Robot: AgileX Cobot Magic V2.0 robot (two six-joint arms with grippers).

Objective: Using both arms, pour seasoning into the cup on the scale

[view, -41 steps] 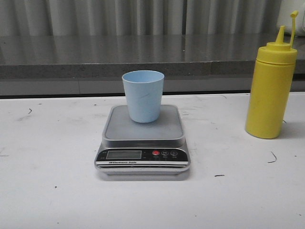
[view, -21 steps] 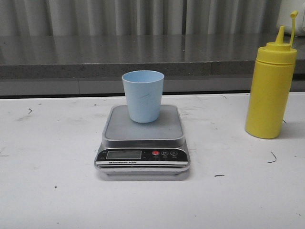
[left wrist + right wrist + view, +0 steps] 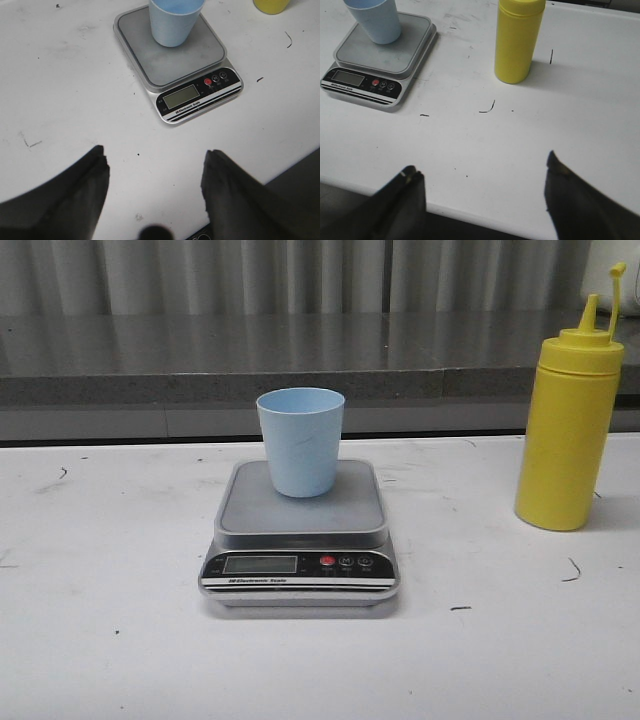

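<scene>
White table (image 3: 120,660): pale blue cup (image 3: 300,440) on scale (image 3: 300,540); both claws wide apart, empty.

Matt plastic cup (image 3: 300,440); brushed-metal scale (image 3: 300,530).

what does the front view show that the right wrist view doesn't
Only the front view shows the tall yellow plastic squeeze bottle's cone nozzle and tethered cap, plus the grey ledge behind the white table.

Only the right wrist view shows the right arm's black tool, open and near the table's front edge.

Both show the pale blue plastic cup standing upright on the flat silver digital scale, with the bottle standing apart on the table.
</scene>
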